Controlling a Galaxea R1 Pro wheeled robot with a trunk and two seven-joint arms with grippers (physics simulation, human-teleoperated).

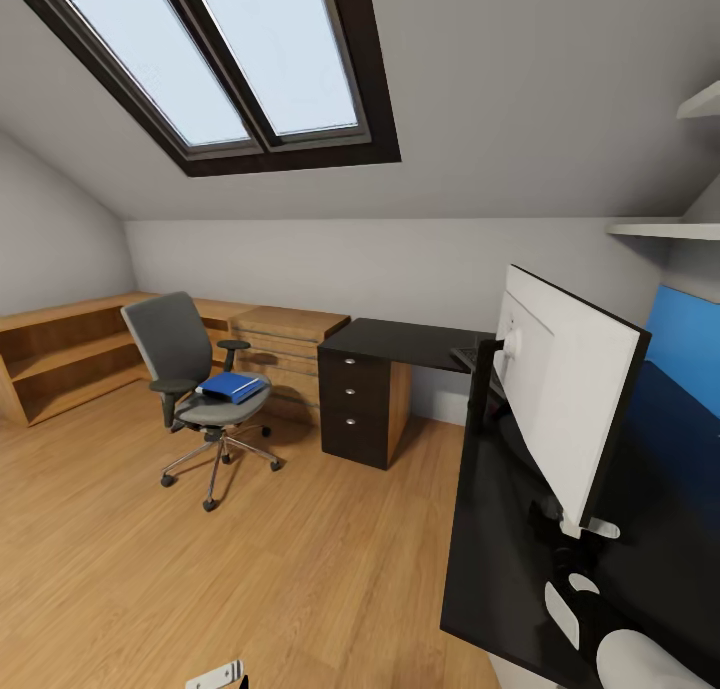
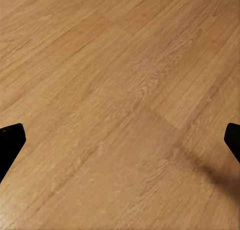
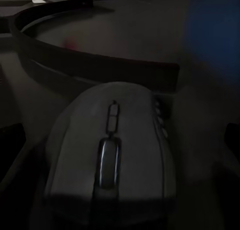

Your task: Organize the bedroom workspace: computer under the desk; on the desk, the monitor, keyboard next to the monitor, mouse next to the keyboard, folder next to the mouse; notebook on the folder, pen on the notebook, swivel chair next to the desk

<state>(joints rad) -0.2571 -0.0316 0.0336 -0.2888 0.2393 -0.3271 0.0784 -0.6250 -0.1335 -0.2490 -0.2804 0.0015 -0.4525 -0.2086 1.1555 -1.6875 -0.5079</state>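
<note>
The swivel chair (image 1: 195, 389) stands on the wooden floor left of the desk (image 1: 400, 341), with the blue folder (image 1: 232, 385) on its seat. The monitor (image 1: 560, 409) stands on the desk's near wing, its white back toward me. The keyboard (image 1: 468, 357) lies beyond it. The mouse (image 3: 112, 155) lies on the desk beside the monitor's round base (image 3: 95, 55), right under my open right gripper (image 3: 120, 140), whose fingertips (image 3: 232, 135) flank it. My left gripper (image 2: 120, 140) hangs open over bare floor. Computer, notebook and pen are out of view.
A black drawer unit (image 1: 362, 404) holds up the desk's far end. A light wooden chest of drawers (image 1: 285, 354) and low shelving (image 1: 65, 359) line the back wall. A sloped ceiling with a skylight (image 1: 225, 54) hangs overhead. A blue wall panel (image 1: 685, 344) is behind the desk.
</note>
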